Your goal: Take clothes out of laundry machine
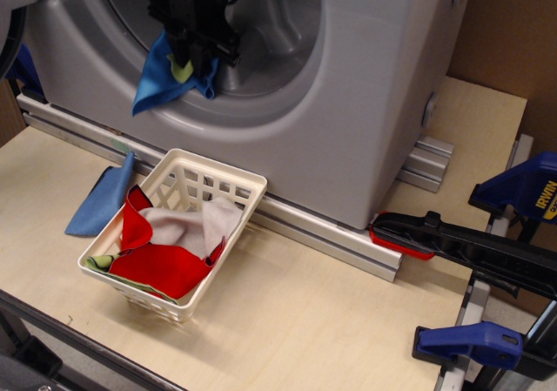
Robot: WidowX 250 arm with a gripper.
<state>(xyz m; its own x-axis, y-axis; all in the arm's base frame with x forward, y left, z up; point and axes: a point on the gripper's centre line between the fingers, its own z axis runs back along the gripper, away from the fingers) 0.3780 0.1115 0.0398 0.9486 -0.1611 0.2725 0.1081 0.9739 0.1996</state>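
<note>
I see the clothes (161, 82), a bright-blue cloth with a small yellow-green cloth tucked against it, hanging in front of the lower edge of the round drum opening. My gripper (193, 53), black and pointing down, has its jaws clamped on the clothes from above, and the blue fabric drapes down to its left. The laundry machine (365, 104) is a large light-grey body standing on a metal rail (331, 234). Below the opening, a white basket (231, 182) sits on the wooden table (305, 321), holding red and white cloths. A paler blue cloth (100, 201) lies flat just beside the basket. Clamps (470, 252) sit at the right.
</note>
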